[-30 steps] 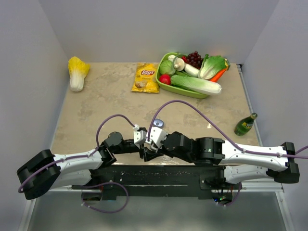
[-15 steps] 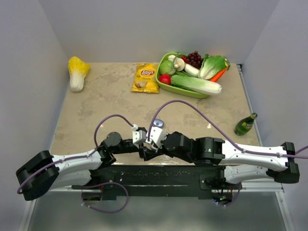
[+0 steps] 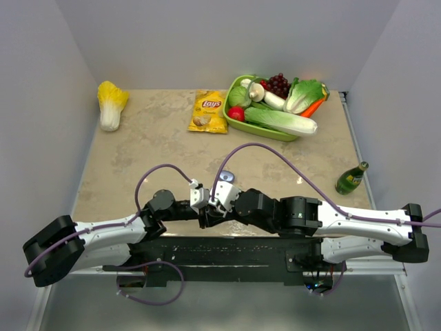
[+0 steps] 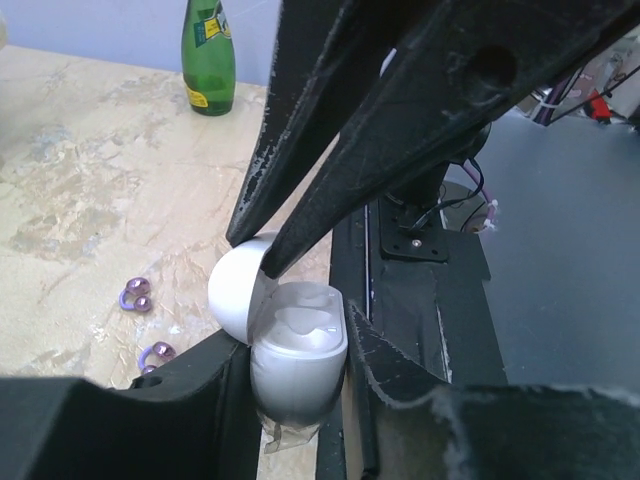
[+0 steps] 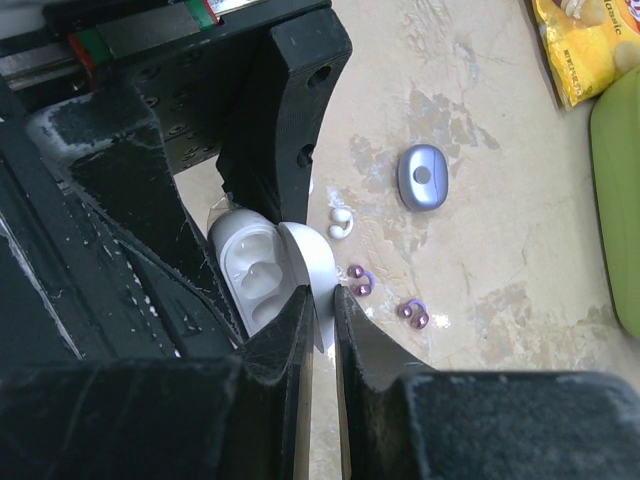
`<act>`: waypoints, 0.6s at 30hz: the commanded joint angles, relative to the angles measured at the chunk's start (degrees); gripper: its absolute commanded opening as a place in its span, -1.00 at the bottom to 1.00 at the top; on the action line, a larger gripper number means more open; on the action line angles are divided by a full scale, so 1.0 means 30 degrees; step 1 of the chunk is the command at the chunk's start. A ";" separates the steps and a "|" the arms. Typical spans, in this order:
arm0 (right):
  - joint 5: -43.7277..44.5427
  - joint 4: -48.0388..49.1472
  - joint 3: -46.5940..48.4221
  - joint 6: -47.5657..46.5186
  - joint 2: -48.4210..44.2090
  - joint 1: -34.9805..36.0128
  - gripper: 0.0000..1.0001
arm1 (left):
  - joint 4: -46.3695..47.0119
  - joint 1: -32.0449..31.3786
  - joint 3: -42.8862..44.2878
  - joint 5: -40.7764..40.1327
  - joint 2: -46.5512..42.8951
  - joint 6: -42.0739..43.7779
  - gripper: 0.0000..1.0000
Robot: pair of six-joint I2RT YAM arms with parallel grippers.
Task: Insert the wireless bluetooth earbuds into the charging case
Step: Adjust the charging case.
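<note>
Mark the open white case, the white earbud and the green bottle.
open white case (image 4: 295,375), left wrist view, front of lower shell
white earbud (image 5: 341,222), right wrist view, middle of the bud
green bottle (image 4: 208,55), left wrist view, glass above the label

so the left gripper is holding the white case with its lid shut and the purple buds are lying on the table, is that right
Not quite: the lid is open, not shut. The left wrist view shows it swung back from the white case, with the sockets showing. The rest holds: the left gripper holds the case and the purple buds lie on the table.
</note>
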 commanded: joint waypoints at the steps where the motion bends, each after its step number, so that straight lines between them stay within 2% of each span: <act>1: 0.0116 0.0017 0.0578 -0.0111 -0.0324 0.0065 -1.00 | 0.1110 -0.0019 -0.0014 0.0124 0.0047 -0.0001 -0.42; 6: 0.0057 0.0017 0.0549 -0.0082 -0.0324 0.0065 -1.00 | 0.1139 -0.0019 0.0044 0.0183 0.0164 -0.0001 -0.77; 11: 0.0057 0.0017 0.0549 -0.0083 -0.0353 0.0065 -1.00 | 0.1198 -0.0019 0.0015 0.0182 0.0280 -0.0060 -0.98; 18: 0.0642 0.0309 0.0490 0.0297 -0.0675 0.0065 -1.00 | 0.2045 0.0010 -0.0423 -0.0226 0.0135 -0.0439 -1.00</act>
